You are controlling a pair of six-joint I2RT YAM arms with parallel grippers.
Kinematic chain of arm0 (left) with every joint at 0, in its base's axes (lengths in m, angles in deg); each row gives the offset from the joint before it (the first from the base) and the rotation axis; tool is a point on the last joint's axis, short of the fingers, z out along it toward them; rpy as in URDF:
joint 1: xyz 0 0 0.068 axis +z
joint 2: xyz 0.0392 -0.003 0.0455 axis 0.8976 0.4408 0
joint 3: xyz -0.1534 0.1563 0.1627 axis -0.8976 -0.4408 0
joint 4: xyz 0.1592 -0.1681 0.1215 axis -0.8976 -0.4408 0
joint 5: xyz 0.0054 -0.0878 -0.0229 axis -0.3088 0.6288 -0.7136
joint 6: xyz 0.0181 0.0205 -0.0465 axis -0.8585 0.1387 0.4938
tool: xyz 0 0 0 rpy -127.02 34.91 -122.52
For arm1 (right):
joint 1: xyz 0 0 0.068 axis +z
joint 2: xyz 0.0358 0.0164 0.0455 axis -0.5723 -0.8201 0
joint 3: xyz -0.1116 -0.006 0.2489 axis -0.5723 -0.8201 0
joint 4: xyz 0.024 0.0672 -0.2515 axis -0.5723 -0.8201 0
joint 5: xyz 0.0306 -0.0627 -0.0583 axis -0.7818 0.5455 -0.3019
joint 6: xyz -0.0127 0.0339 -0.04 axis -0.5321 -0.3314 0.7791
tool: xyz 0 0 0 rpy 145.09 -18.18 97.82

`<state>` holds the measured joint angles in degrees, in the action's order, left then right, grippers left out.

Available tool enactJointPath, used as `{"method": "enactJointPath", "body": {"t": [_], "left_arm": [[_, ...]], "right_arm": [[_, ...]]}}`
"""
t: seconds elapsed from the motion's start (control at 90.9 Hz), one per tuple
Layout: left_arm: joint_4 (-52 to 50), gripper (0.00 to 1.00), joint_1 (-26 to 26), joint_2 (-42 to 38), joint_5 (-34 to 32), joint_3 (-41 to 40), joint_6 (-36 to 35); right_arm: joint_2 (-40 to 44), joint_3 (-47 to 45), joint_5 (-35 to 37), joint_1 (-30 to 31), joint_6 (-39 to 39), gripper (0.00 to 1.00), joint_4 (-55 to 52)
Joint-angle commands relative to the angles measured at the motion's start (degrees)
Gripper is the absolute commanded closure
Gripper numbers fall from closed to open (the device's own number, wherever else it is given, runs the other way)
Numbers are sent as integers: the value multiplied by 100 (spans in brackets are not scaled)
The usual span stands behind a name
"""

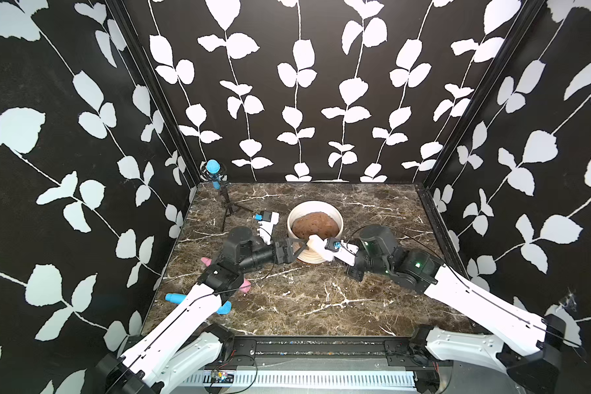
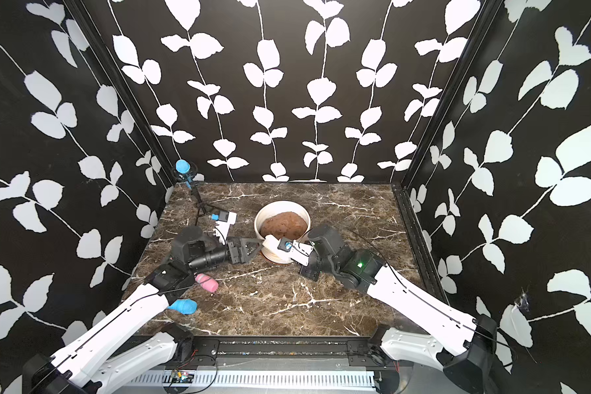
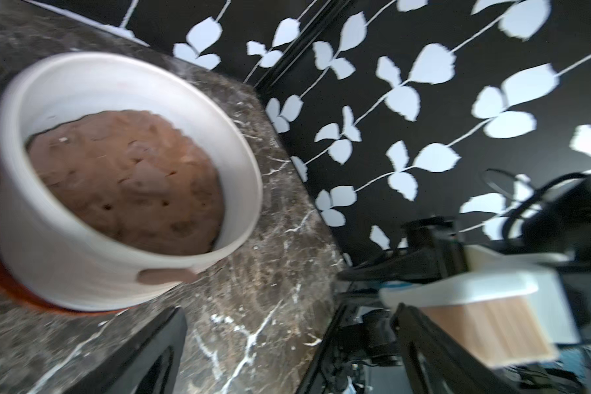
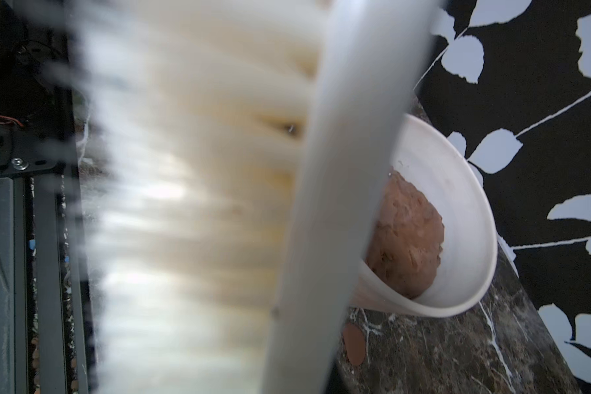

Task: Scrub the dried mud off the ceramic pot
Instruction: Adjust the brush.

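**Right fingers** point(image 1: 329, 244): clamped on the white handle of a brush point(image 1: 316, 247). Its cream bristles are up in the air, clear of the pot.

**Left fingers** point(image 3: 144, 351): spread wide and empty, just beside the pot's near-left side.

**Dried mud** point(image 3: 166, 274): one flat reddish-brown oval sits on the outer wall just under the rim, not yet scrubbed. A similar oval point(image 4: 354, 344) lies on the bench beside the base, probably already off the pot.

**Ceramic pot** point(image 1: 314, 205): wide and cream-white with a thick rounded rim, upright at mid-bench. It holds lumpy brown soil point(image 1: 316, 227) and stands on an orange-brown saucer point(image 3: 0, 283).

**Bench** point(image 1: 321, 300): dark veined marble.

**Progress:** judged partly done. At least one patch is left, and the arms hide the rest of the near wall.
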<state>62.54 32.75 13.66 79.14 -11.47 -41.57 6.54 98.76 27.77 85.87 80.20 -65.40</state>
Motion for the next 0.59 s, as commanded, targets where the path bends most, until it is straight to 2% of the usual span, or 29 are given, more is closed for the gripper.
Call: {"method": "enactJointPath", "body": {"t": [0.0,0.22,0.396,0.583], "left_arm": [[568,2,-20,40,829,241,552],[495,2,-36,292,1116,328,813],[404,2,-37,146,1080,366,752],[-506,2,-29,-127,884,726,321]], "right_arm": [[-56,189,-77,89,288,100,383],[-269,276,47,352,768,100,356],[-397,352,346,415,1026,100,173],[-476,356,388,457,1484,100,-283]]}}
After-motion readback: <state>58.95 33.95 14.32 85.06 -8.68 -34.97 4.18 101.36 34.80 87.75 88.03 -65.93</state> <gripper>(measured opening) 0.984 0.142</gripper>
